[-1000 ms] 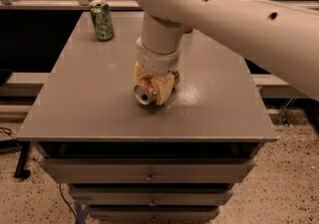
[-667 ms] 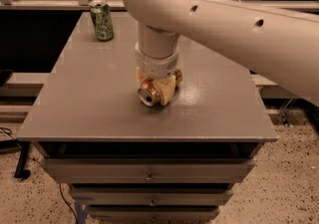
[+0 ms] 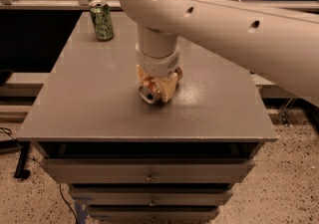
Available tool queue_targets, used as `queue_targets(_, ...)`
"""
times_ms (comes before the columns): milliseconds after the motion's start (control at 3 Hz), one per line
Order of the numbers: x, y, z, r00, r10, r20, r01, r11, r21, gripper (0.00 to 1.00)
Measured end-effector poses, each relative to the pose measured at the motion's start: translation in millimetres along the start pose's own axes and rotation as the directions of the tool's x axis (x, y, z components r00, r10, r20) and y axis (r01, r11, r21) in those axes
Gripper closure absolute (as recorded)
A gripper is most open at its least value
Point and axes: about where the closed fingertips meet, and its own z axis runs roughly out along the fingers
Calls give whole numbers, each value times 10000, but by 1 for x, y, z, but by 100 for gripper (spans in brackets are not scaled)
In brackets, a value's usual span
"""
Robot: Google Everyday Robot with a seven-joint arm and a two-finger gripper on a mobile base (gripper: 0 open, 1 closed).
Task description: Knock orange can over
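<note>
The orange can [image 3: 149, 93] lies on its side near the middle of the grey table [image 3: 89, 103], with its silver end facing the front left. My gripper [image 3: 157, 84] points straight down from the pale wrist and sits right over the can, straddling its body. A bit of the can's copper side [image 3: 177, 73] shows behind the gripper. The rest of the can is hidden under the gripper.
A green can [image 3: 101, 20] stands upright at the table's far left corner. The big white arm [image 3: 234, 24] spans the right and back of the view. Drawers [image 3: 149, 170] sit below the table's front edge. A speckled floor surrounds the table.
The arm's upper link has swung further left across the view. The gripper and the lying can have stayed in nearly the same spot.
</note>
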Motion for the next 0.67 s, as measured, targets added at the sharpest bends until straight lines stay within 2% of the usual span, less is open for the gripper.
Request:
queue_targets(333,1,0,-1,10000,-9,-24,9,10000,-10,0)
queue_targets(667,11,-1,-15,9986,465,264,-465,9989,8,0)
